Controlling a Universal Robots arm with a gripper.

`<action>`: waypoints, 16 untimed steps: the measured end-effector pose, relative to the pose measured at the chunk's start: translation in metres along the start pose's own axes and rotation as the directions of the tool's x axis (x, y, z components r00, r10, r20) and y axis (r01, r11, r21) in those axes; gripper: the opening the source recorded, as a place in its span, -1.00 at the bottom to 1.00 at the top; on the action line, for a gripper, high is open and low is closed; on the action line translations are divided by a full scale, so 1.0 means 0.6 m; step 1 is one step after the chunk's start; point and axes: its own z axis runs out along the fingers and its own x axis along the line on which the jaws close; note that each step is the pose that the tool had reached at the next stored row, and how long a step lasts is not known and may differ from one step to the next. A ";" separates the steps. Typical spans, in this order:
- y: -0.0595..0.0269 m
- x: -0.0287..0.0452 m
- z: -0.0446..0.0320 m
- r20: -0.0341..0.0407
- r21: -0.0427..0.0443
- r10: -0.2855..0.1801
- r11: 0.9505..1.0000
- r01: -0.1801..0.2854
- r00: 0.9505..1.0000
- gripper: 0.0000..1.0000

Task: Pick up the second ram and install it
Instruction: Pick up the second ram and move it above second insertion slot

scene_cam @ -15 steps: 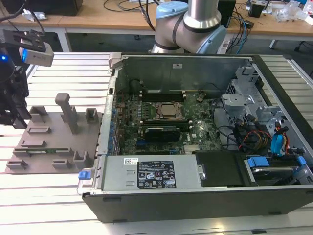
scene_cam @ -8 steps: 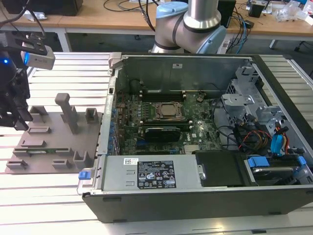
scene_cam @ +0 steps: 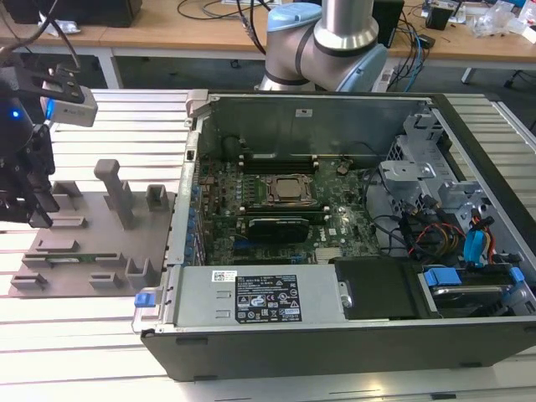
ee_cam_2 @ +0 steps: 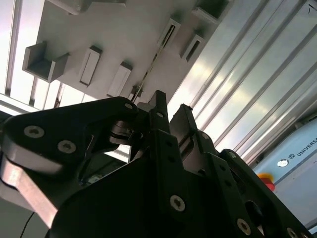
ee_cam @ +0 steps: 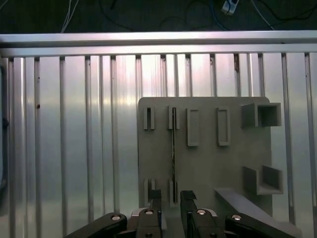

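Ribbed aluminium table [ee_cam: 64, 148], wooden desks [scene_cam: 167, 25] behind; gripper [ee_cam: 171, 198], jaws apart, over the grey holder plate [ee_cam: 208, 168] (second ram [ee_cam: 173, 148] slotted edge-on there)

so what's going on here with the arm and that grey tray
The arm's gripper hangs over the grey holder tray beside an open computer case. The second ram stands on edge in the tray's slots. The gripper is open, fingers either side of the stick's line, not closed on it. The ram is not yet lifted out.
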 end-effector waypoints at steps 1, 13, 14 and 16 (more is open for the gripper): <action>0.000 0.000 0.002 0.000 0.000 0.000 1.000 0.000 1.000 -0.40; -0.001 0.001 0.025 0.000 0.000 0.000 1.000 0.000 1.000 -0.40; -0.001 0.001 0.029 0.000 0.000 0.000 1.000 0.000 1.000 -0.40; -0.001 0.001 0.035 0.000 0.000 0.000 1.000 0.000 1.000 -0.40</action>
